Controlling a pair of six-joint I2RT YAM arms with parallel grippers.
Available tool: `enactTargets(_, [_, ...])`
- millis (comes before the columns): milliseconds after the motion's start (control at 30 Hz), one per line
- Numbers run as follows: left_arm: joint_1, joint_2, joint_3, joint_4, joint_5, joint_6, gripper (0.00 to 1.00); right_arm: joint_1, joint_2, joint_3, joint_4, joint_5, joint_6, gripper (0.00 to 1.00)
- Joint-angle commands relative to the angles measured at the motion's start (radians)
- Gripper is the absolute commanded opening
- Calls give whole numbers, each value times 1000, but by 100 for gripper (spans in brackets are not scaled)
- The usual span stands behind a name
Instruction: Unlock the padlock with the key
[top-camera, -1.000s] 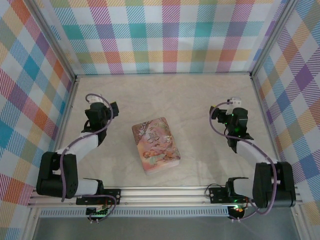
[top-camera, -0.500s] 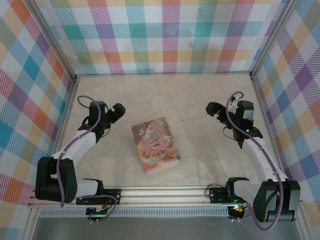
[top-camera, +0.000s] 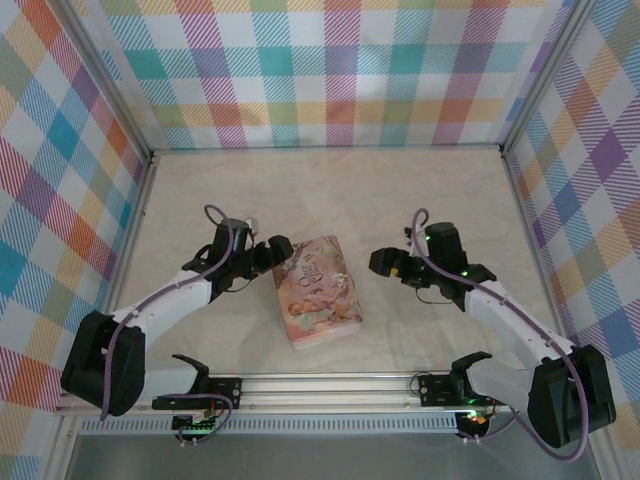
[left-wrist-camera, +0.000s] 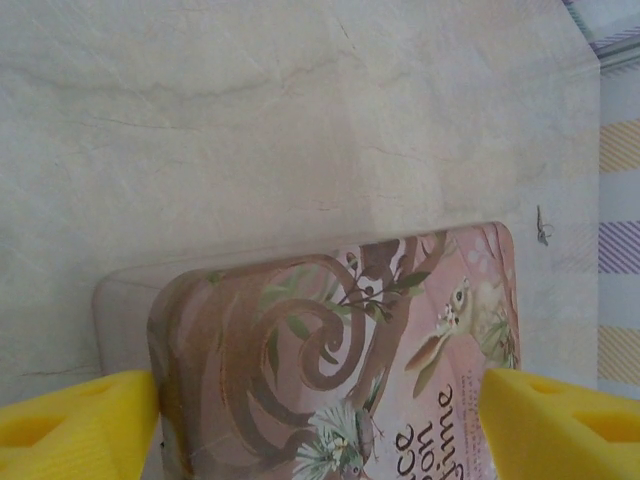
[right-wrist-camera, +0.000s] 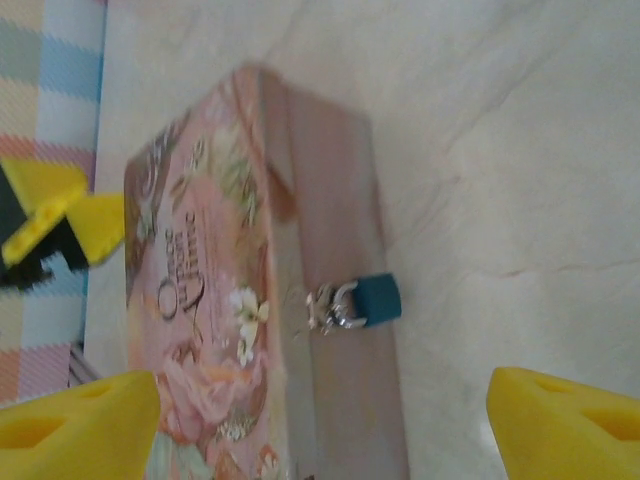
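Grippers flank a shut pink box (top-camera: 312, 292): left gripper (top-camera: 276, 252) at its far left corner, right gripper (top-camera: 386, 263) just beside its right side, both spread wide and holding nothing. The right wrist view catches a small teal-and-silver padlock (right-wrist-camera: 368, 300) on the box's side wall, at the lid seam. Contents cannot be told. Beyond lie the pale marbled table (top-camera: 400, 190) and plaid walls (top-camera: 330, 70).

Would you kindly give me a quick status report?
Left gripper and right gripper open, empty. Padlock on side of pink box, untouched. Nothing blocking it.
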Motion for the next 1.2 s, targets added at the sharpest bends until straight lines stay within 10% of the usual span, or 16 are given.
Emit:
enactTargets(0, [-27, 46, 49, 49, 26, -27, 82, 53, 28, -26, 10, 2, 36, 84])
enactTargets(833, [-147, 611, 642, 48, 179, -19, 78, 277, 180, -39, 215, -7, 177, 73])
enactTargets(1167, [-122, 495, 716, -216, 36, 127, 90, 282, 89, 25, 29, 82, 97, 85])
